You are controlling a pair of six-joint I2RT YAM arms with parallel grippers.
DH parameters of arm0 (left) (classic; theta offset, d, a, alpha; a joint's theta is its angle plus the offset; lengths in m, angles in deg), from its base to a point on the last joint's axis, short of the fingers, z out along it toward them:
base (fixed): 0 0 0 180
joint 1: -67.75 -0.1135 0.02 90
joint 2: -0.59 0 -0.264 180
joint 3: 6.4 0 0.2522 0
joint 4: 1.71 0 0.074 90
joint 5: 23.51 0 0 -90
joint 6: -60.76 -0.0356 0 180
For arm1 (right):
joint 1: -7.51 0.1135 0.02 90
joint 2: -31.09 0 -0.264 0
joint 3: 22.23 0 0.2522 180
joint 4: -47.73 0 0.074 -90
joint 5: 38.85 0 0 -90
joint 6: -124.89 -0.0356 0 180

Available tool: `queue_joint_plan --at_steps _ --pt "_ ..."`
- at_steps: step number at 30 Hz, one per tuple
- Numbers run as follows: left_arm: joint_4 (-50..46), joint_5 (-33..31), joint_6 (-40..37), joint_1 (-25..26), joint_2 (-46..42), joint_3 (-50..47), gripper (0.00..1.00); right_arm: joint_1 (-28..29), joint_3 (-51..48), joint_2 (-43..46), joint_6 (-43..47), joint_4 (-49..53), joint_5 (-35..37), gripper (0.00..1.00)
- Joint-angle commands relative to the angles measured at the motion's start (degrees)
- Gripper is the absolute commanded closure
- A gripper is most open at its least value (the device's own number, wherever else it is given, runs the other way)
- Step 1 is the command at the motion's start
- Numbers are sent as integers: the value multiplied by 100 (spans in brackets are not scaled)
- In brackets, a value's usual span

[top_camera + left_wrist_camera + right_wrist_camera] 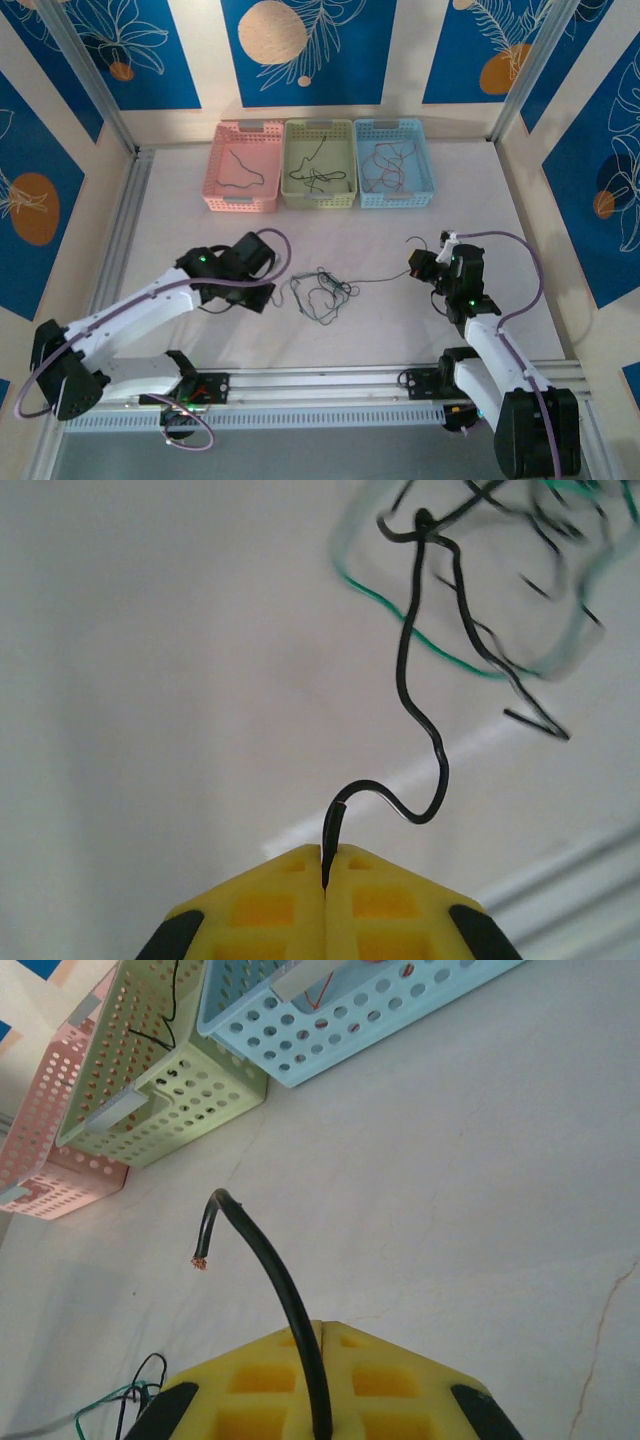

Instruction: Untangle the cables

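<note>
Pull-apart judged underway: black cable (404,670) clamped by left gripper (326,878), black end (270,1260) by right gripper (318,1360); tangle (320,293) toward table (470,210) near edge; slow outward pull needed.

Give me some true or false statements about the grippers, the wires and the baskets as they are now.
1. The left gripper is shut on a black wire. True.
2. The right gripper is open and holds nothing. False: it is shut on a dark wire whose bare end sticks out past the fingers.
3. The green basket stands between the pink basket and the blue basket. True.
4. The tangle lies in the green basket. False: it lies on the table, between the two arms.
</note>
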Motion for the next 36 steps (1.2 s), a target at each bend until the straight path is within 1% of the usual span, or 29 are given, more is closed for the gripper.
queue_joint_plan --at_steps 1,4,6,9,11,12,13,15,18,20,25,28,32,36 --pt "-1027 -1694 -125 -427 -310 590 100 -52 -23 102 6 101 223 100" --pt "-1397 -2417 -267 -727 -219 879 100 -64 -15 109 -6 157 282 100" --pt "-1548 -3039 -317 -878 -292 1016 100 -91 -21 146 -40 196 323 100" --pt "-1582 -3385 -655 -1266 -406 1154 100 -134 -56 219 -85 206 339 100" --pt "-1592 -3438 -817 -1529 -386 1272 100 -147 -66 222 -85 198 317 100" --pt "-1429 -3226 -907 -1600 -454 1319 100 -150 -67 206 -86 177 288 100" --pt "-1170 -2851 -998 -1645 -554 1334 100 -150 -76 188 -85 153 255 100" --pt "-573 -1776 -1099 -1728 -693 1337 100 -145 -85 124 -88 105 194 100" --pt "171 -711 -1032 -1739 -408 1459 100 -145 -50 17 -87 66 151 100" --pt "694 -311 -897 -1739 -79 1586 100 -142 -50 -35 -81 37 111 100" --pt "1946 82 -717 -1748 997 2184 100 -110 -49 -145 -64 -13 81 100" --pt "2463 391 -644 -1761 1889 2757 100 -85 -40 -195 -41 -36 82 100" --pt "2950 661 -431 -1827 3047 3485 100 -50 -32 -226 -15 -40 91 100" --pt "3195 843 -184 -1940 4082 4302 100 -2 -15 -287 11 -58 100 100"
